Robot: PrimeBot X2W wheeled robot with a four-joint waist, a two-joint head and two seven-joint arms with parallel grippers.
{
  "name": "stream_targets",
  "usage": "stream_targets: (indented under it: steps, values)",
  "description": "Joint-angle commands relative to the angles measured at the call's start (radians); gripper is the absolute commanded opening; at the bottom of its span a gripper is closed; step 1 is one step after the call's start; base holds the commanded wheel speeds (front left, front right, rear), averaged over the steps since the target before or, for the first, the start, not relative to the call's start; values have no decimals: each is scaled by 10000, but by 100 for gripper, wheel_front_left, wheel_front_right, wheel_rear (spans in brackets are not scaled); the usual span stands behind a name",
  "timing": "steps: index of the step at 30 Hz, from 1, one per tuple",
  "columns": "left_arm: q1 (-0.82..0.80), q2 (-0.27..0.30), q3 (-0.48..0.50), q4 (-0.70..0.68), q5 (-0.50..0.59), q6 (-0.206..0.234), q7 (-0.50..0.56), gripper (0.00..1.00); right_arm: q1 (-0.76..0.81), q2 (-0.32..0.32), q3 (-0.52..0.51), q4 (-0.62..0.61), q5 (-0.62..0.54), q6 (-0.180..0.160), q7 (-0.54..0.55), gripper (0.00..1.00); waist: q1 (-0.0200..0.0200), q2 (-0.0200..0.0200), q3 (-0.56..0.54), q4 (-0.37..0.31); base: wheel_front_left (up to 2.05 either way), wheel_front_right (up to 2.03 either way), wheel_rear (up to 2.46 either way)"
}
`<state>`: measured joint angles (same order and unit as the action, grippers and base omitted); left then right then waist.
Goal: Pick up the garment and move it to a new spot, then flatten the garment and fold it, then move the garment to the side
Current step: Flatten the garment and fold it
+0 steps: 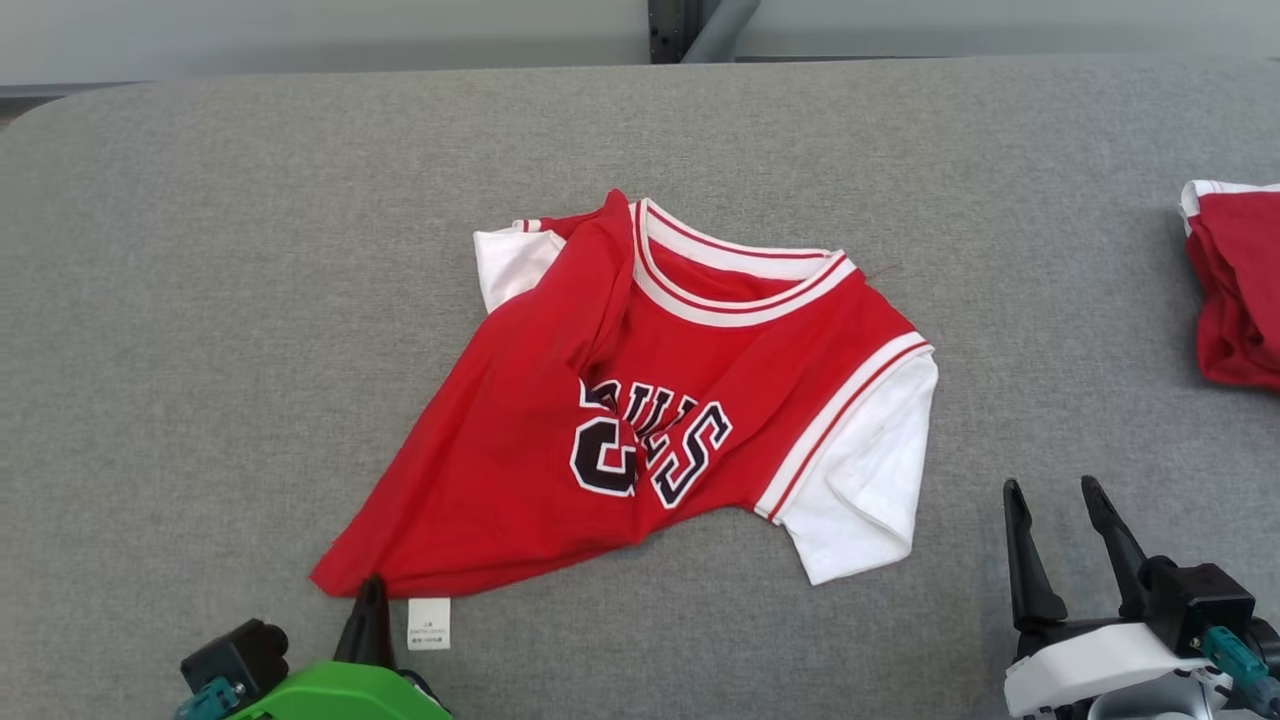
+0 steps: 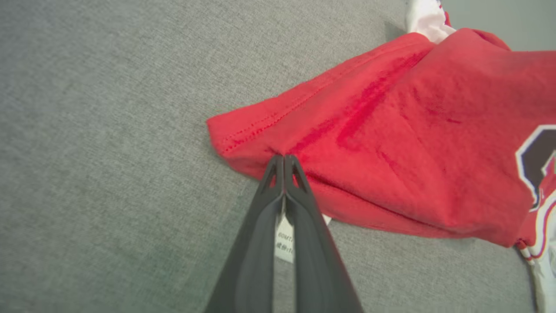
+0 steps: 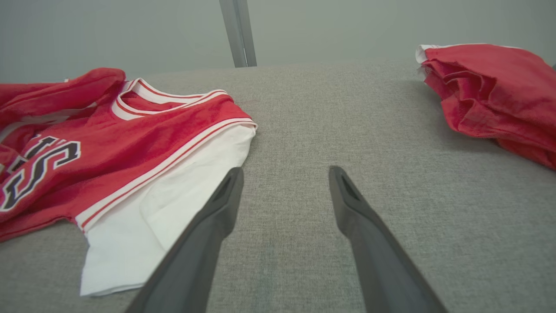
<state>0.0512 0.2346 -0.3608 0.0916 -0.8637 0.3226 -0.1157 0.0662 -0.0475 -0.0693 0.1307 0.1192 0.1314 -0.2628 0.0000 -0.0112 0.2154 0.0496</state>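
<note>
Fabric in a grey weave is seen covering the table (image 1: 200,300), and a red basketball jersey (image 1: 520,450) is spread on it near the middle, rumpled rather than flat. Its collar (image 1: 740,290), trimmed in white and red stripes, is turned toward the far edge of the table. Dark lettering (image 1: 650,440) edged in white is partly swallowed by a fold that runs down the chest. One white sleeve (image 1: 870,480) is laid out flat on the robot's right side, while the other white sleeve (image 1: 510,260) is partly covered by a ridge of red cloth.

The near left corner of the jersey's hem is pinched by the left gripper (image 1: 372,588). In the left wrist view its two dark fingers are pressed together with the red hem caught at their tips. A white care label (image 1: 428,623) is seen lying on the table just beside that gripper, and in the wrist view it shows through the narrow slit between the fingers.

The right gripper (image 1: 1050,487) is held over bare table to the right of the flat sleeve, near it but not touching it. Its jaws are spread wide and nothing is held between them.

A second red garment (image 1: 1240,290) with a white edge is bunched at the table's right side, well apart from the jersey. A dark metal post (image 1: 670,30) is seen beyond the far edge.
</note>
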Motion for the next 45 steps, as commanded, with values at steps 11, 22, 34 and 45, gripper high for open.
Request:
stream_targets:
  steps: [11,22,34,45]
  values:
    - [396,528,439,-548,629,-445,-1235,100,307,-47,6,67,-48,-16,-26,100,0,112,-588,33,0,0,0]
    - [-2101,17,-2119,-1382,1348,-2327,374,100,150,-47,206,6,42,-16,-26,100,0,112,-593,-855,0,0,0]
    - [-4648,-1312,-3893,2410,1382,-3239,2487,100,-324,-44,424,-64,641,-16,-26,100,0,112,155,-2983,0,0,0]
    - [-5574,-1669,-3806,5371,1032,-3486,2107,100,-469,-42,353,26,844,-16,-26,100,0,112,298,-3671,0,0,0]
